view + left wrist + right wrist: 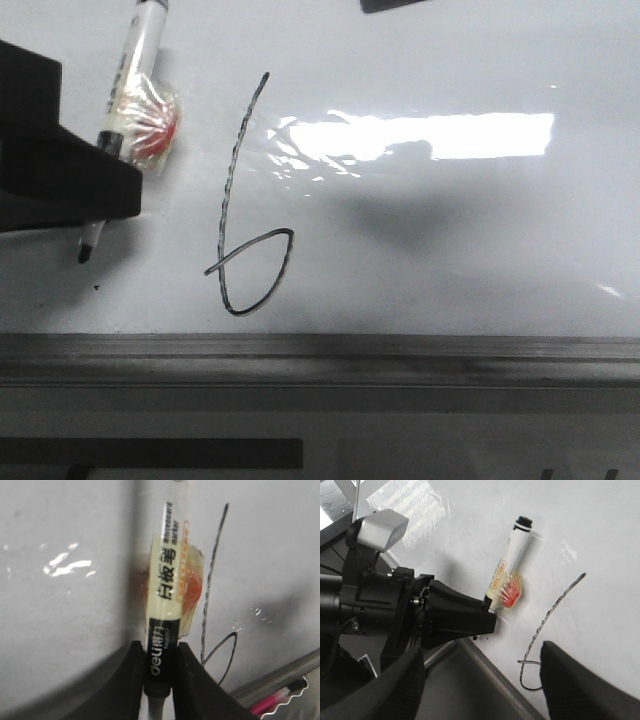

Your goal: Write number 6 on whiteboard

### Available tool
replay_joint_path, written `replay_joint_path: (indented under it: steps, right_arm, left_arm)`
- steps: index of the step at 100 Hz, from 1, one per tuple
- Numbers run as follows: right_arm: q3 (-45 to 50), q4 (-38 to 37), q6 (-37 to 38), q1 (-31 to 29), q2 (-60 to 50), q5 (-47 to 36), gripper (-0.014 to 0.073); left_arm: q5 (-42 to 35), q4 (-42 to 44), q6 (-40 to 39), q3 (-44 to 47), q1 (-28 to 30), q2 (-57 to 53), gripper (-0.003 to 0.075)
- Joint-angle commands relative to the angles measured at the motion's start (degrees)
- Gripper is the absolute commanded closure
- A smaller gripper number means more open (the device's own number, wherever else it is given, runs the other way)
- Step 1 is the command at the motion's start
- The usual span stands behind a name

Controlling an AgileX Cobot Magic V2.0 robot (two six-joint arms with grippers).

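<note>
Evidently, in the front view the number 6 point(245, 215) is already drawn on the whiteboard point(450, 230): a slanted stem running toward one o'clock, with a pointed loop closed at its foot, just above the grey ledge point(400, 355). At nine o'clock from the figure, a marker point(125, 120) is held by the left gripper point(105, 185), its dark tip pointing to six o'clock and seemingly lifted off or just beside the board, well apart from the line. This placement is judged to keep the wet stroke from being smeared. A tiny black speck point(96, 288) is seen below the tip.

In the left wrist view, the marker point(167, 595) is clamped between the two black fingers point(192, 680) at its dark collar, a grip near the tip that is likely chosen for steadier strokes. A crumpled piece of tape with a red-orange mark is wrapped round the barrel. The number 6 point(212, 600) lies at three o'clock from the barrel.

In the right wrist view, the left gripper point(485, 617) and marker point(510, 565) are seen from the side, with the number 6 point(545, 625) beyond. The right gripper's own fingers point(585, 685) stand wide apart, with nothing between them, held clear of the board. The task is judged essentially done.
</note>
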Motion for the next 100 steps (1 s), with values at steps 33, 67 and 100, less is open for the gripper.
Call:
replay_joint_path:
  steps: [33,67,100]
  right_arm:
    - [-1.7,0.1,-0.7,-0.2,-0.8,-3.3,0.0168]
    - [-1.7,0.1,-0.7,-0.2,-0.8,-2.7,0.0168]
    - [-1.7,0.1,-0.7,-0.2,-0.8,-2.7,0.0168]
  left_arm:
    - [4.0,-2.8,-0.5,-1.7,5.1,-0.9,0.0739]
    - [4.1,-2.8,-0.5,-1.7,5.1,-0.9,0.0739]
    - [4.1,-0.8,-0.5,-1.7,5.1,-0.9,0.0521]
